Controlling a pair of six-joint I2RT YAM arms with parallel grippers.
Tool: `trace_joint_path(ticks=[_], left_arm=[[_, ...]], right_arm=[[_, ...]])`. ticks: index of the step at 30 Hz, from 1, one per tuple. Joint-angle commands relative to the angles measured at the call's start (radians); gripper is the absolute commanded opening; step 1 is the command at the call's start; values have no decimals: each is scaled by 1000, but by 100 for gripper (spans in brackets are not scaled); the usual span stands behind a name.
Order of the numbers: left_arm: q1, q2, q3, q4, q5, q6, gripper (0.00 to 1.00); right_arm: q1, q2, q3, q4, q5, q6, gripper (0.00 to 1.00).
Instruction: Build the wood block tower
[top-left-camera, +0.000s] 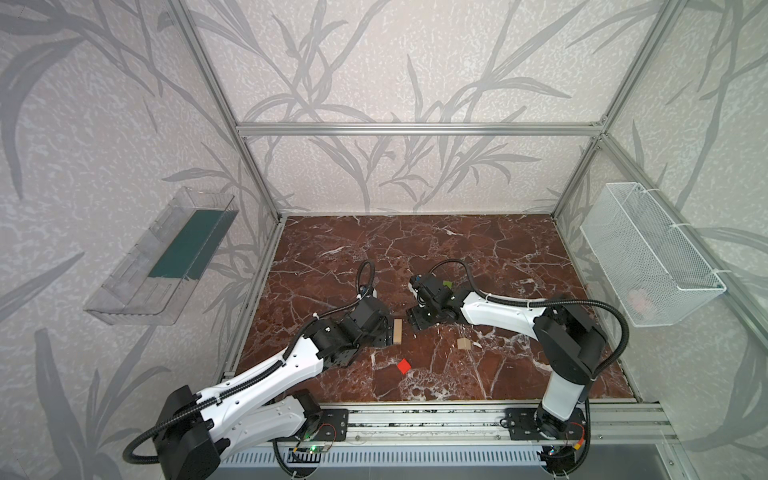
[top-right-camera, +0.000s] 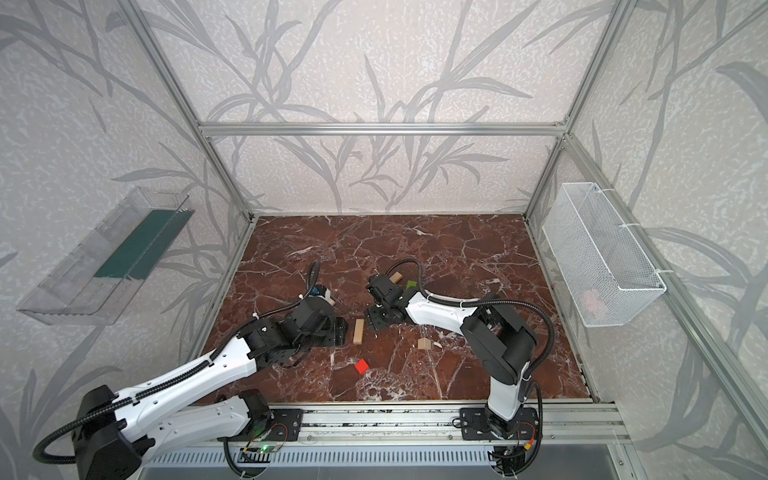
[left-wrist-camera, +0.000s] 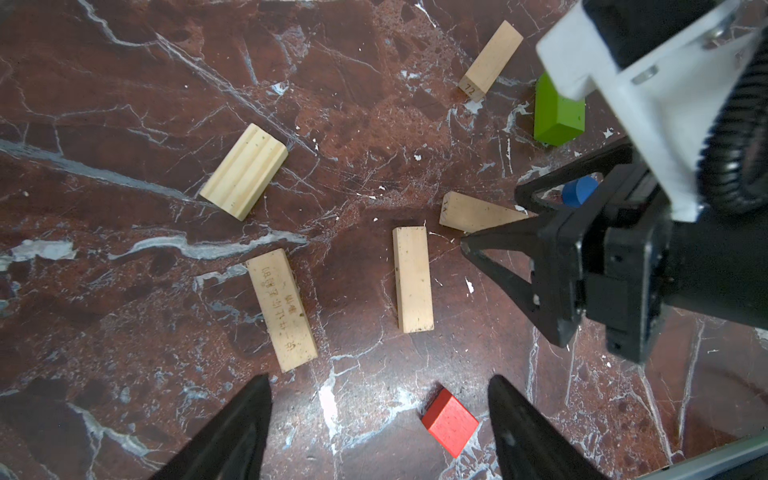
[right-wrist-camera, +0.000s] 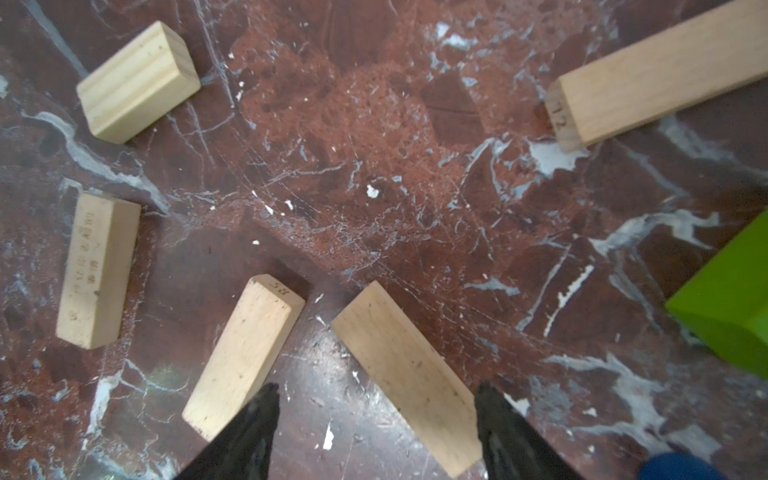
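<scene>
Wood blocks (left-wrist-camera: 413, 278) lie scattered, unstacked, on the marble table (top-left-camera: 457, 249), lower centre in both top views. Plank marked 72 (left-wrist-camera: 490, 58); plank marked 58 (right-wrist-camera: 245, 353). Left gripper (left-wrist-camera: 378, 415) and right gripper (right-wrist-camera: 376, 392): jaws apart, empty.

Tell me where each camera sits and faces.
Both top views: high in front, looking down and back over the table; left arm and right arm whole.
Left wrist: on left arm, facing down at wood blocks; left gripper fingers and right gripper show.
Right wrist: on right arm, facing down at planks; right gripper fingers show.
Shared: both wrist views catch the green block.
</scene>
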Motion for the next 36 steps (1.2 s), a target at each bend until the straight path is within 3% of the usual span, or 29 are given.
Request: trace_joint_path(ticks=[1, 18, 36], left_arm=[[8, -22, -18, -14, -26, -19, 80], [22, -28, -28, -4, -1, -18, 81], [28, -30, -32, 11, 18, -26, 81]], right_arm=[[-14, 14, 30, -8, -20, 19, 74], [-29, 3, -15, 29, -60, 6, 73], [-14, -105, -161, 121, -150, 84, 57]])
